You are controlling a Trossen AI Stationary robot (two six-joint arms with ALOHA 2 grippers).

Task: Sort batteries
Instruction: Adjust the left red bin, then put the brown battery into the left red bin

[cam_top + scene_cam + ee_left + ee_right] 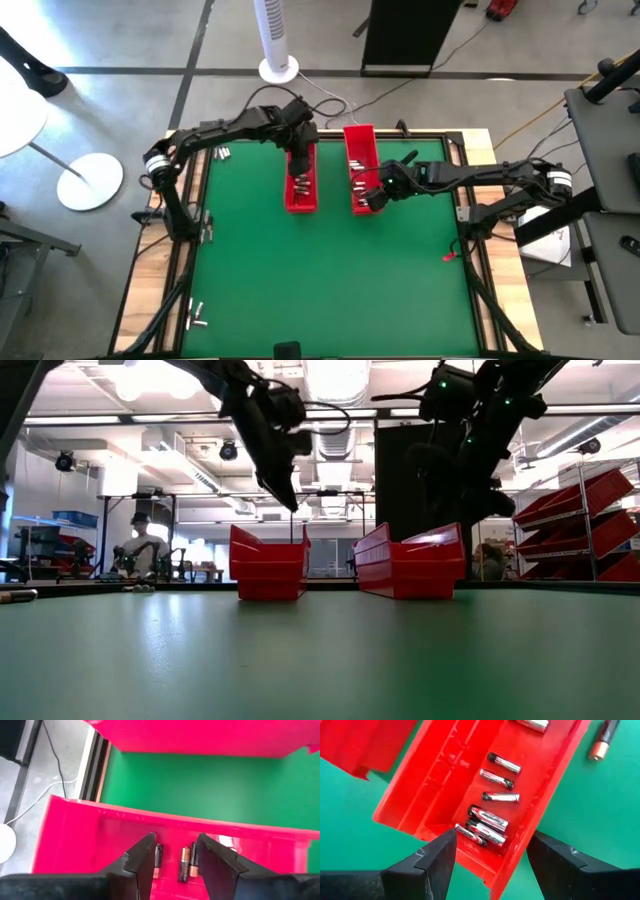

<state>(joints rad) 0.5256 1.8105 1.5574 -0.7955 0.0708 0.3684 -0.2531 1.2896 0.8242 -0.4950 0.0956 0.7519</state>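
Two long red trays lie side by side on the green mat, the left tray [300, 185] and the right tray [360, 165]. My left gripper [174, 857] hangs open above the left tray, with nothing between its fingers. Dark and copper batteries [186, 864] lie on the tray floor below it. My right gripper [490, 850] stands open over the near end of the right tray [470, 795], where several silvery batteries [487, 822] lie on the floor. One copper-tipped battery [601, 742] rests on the mat beside that tray.
Loose batteries lie on the table's far left [222, 152], at its left edge [207, 232] and at its near left corner [197, 316]. A small red object [450, 257] sits at the right edge. The mat's near half [320, 290] is bare green.
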